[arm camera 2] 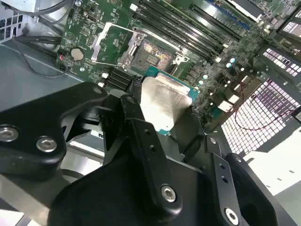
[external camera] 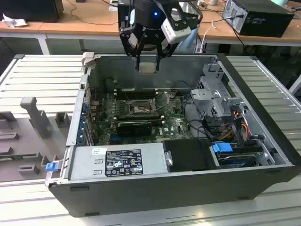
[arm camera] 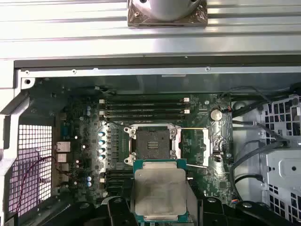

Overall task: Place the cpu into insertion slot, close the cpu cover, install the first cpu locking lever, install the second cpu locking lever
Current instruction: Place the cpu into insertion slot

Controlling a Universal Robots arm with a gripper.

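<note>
My gripper (external camera: 148,65) hangs above the open computer case, shut on the cpu (external camera: 148,69), a pale silver square chip with a green edge. Both wrist views show the cpu (arm camera: 161,192) (arm camera 2: 162,96) held flat between the black fingers (arm camera 2: 141,136), a short way above the motherboard and just to one side of the insertion slot (arm camera: 151,141) (arm camera 2: 153,54). In the exterior view the insertion slot (external camera: 139,108) lies below the gripper, dark and bare inside its silvery rim. The cpu cover (arm camera: 206,146) (arm camera 2: 104,43) stands swung open beside the slot, green board showing through its window.
Long black memory slots (arm camera: 143,106) run beside the socket. A black expansion card (external camera: 134,126), the power supply (external camera: 117,160), a drive cage (external camera: 214,101) and cables (external camera: 235,122) crowd the case. Its metal walls (external camera: 80,108) rise around the board. Grey fixtures (external camera: 35,115) sit at the exterior view's left.
</note>
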